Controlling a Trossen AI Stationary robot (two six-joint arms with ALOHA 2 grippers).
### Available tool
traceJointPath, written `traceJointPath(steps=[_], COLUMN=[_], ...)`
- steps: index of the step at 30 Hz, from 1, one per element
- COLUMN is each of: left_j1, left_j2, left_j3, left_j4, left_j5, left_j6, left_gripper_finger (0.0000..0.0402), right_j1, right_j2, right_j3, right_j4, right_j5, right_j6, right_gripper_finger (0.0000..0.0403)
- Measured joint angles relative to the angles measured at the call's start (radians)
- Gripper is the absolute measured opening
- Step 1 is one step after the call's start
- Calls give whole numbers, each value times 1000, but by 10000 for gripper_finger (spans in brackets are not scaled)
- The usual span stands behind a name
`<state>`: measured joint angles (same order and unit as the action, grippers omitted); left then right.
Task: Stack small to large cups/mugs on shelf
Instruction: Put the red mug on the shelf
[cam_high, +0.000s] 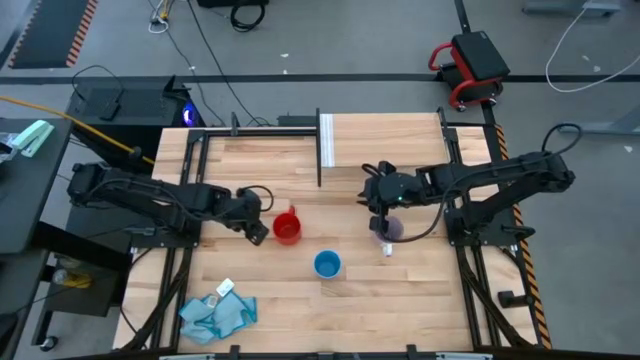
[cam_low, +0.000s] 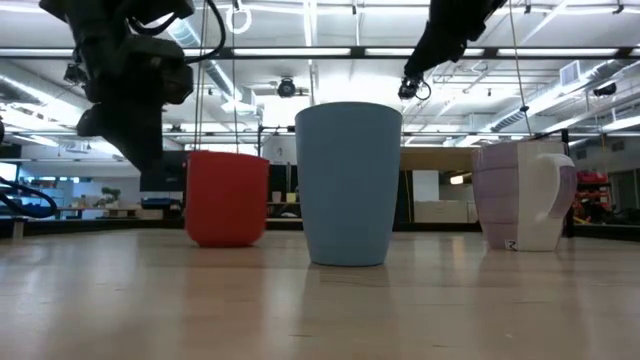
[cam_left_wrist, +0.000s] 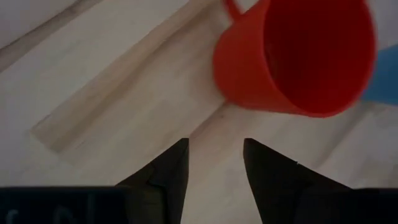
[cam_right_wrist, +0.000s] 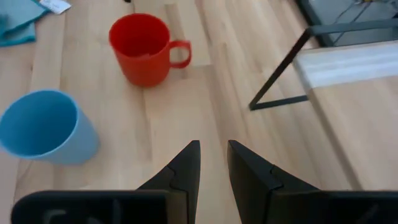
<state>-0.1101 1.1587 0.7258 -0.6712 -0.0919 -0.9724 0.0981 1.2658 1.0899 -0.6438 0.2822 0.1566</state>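
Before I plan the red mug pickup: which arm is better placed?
Likely left: the left gripper sits just beside the red mug, fingers apart and empty. The right gripper hangs above the lilac mug, farther away.

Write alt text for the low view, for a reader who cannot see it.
Three mugs stand upright in a row on a wooden table, seen from table height: a red mug on the picture's left, a blue mug nearest in the middle, a lilac mug with a white handle on the right. Dark robot arms hang above, with a workshop behind.
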Motion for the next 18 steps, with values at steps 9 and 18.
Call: traceJointPath(steps=[9, 18], left_j1=[43, 185], left_j2=[0, 0], left_j3=[0, 0], left_j4=[29, 99], left_j5=[-66, -118], left_j6=[46, 224], left_gripper_finger=[163, 162], right_j1=[-8, -58], right_j2=[122, 245], right_j3=[0, 0], right_j4=[167, 264], right_j5=[-79, -189], right_j6=[-40, -54], right_gripper_finger=[85, 61])
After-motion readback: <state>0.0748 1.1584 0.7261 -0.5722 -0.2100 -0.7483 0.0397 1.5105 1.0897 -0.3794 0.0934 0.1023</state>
